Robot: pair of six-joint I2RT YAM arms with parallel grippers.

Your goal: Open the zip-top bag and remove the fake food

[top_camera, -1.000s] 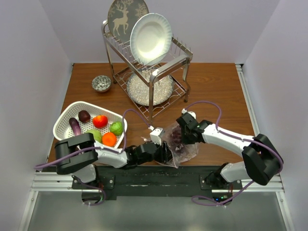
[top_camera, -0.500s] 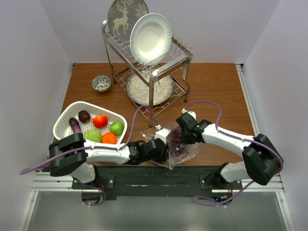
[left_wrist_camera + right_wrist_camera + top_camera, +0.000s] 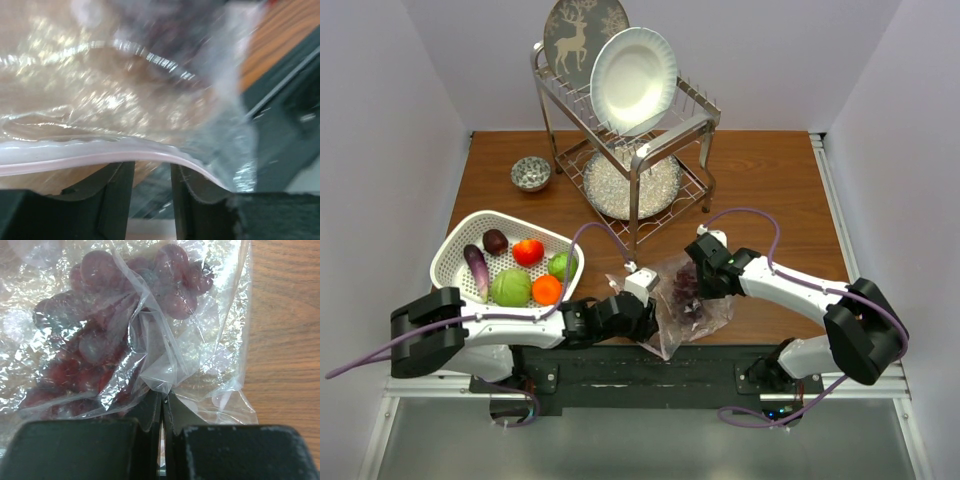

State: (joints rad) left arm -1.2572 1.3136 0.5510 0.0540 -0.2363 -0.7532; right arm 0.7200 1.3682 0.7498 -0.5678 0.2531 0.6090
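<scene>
The clear zip-top bag (image 3: 705, 315) lies crumpled near the table's front edge, with purple grapes (image 3: 682, 285) inside. My right gripper (image 3: 161, 395) is shut on a fold of the bag's plastic (image 3: 210, 340) beside the grapes (image 3: 100, 355). My left gripper (image 3: 152, 167) is at the bag's left end (image 3: 642, 310). Its jaws stand apart, and the pink zip strip (image 3: 75, 152) runs across its fingertips. The other fake food lies in the white basket (image 3: 455, 250): a green cabbage (image 3: 510, 288), an orange fruit (image 3: 547, 290), a red fruit (image 3: 528, 251), a lime (image 3: 560, 265) and dark purple pieces (image 3: 495, 241).
A metal dish rack (image 3: 630, 150) with plates stands at the back centre. A small patterned bowl (image 3: 531, 173) sits to its left. The black mounting rail (image 3: 650, 365) runs just in front of the bag.
My left arm has drawn back to the left, and the bag's left edge has spread out with it. My right gripper has held still on the bag.
</scene>
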